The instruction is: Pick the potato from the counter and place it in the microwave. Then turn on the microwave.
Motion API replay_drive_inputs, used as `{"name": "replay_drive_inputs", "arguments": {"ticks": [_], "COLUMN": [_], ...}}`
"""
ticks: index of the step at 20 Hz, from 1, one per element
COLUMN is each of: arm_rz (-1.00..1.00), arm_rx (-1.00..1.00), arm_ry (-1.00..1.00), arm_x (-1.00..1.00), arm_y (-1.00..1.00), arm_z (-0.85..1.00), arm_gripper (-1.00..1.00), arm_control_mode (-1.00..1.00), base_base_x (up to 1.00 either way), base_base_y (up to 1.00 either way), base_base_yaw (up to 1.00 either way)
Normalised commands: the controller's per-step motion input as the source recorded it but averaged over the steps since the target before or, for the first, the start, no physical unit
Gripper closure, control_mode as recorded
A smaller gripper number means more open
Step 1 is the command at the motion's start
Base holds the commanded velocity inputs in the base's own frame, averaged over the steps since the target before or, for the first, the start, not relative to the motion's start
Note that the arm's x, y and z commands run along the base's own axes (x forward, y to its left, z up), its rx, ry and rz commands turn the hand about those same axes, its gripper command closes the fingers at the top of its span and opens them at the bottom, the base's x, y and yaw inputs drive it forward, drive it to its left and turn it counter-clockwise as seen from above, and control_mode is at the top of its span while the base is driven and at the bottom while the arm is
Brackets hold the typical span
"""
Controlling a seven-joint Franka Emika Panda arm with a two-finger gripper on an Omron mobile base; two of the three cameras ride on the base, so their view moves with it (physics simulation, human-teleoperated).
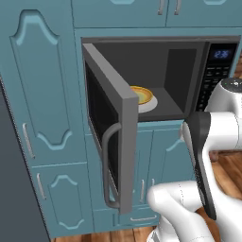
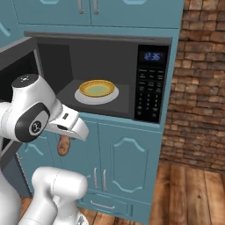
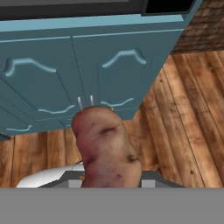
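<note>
The potato [image 2: 63, 146], a tan-brown lump, hangs pointing down from my gripper [image 2: 64, 139], which is shut on its upper end. It is below and in front of the left part of the microwave [image 2: 151, 83] opening, level with the blue cabinet doors. In the hand view the potato [image 3: 106, 146] covers the fingertips, with the wooden floor beyond it. The microwave door [image 1: 116, 123] stands swung open to the left. Inside sits a white turntable carrying a yellow plate [image 2: 96, 90]. The keypad [image 1: 215, 66] with its blue display is on the right.
Blue lower cabinet doors [image 2: 123, 162] stand right below the microwave, and tall blue cabinets [image 1: 42, 113] rise to the left of the open door. A brick wall [image 2: 200, 88] lies to the right. Wooden floor [image 3: 183, 131] runs beneath.
</note>
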Motion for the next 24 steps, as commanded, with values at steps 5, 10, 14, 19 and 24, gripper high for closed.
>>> {"name": "replay_drive_inputs", "arguments": {"ticks": [5,10,14,19,24], "arm_rz": [0.00,0.00,0.00,0.00,0.00], "arm_rx": [0.00,0.00,0.00,0.00,0.00], "arm_ry": [0.00,0.00,0.00,0.00,0.00], "arm_x": [0.00,0.00,0.00,0.00,0.00], "arm_y": [0.00,0.00,0.00,0.00,0.00], "arm_z": [0.00,0.00,0.00,0.00,0.00], "arm_gripper": [1.00,1.00,1.00,1.00,1.00], "arm_control_mode": [1.00,1.00,1.00,1.00,1.00], "base_base_x": [0.24,0.20,0.02,0.00,-0.03], "base_base_y": [0.21,0.19,0.18,0.20,0.18], "base_base_yaw": [0.00,0.00,0.00,0.00,0.00]}}
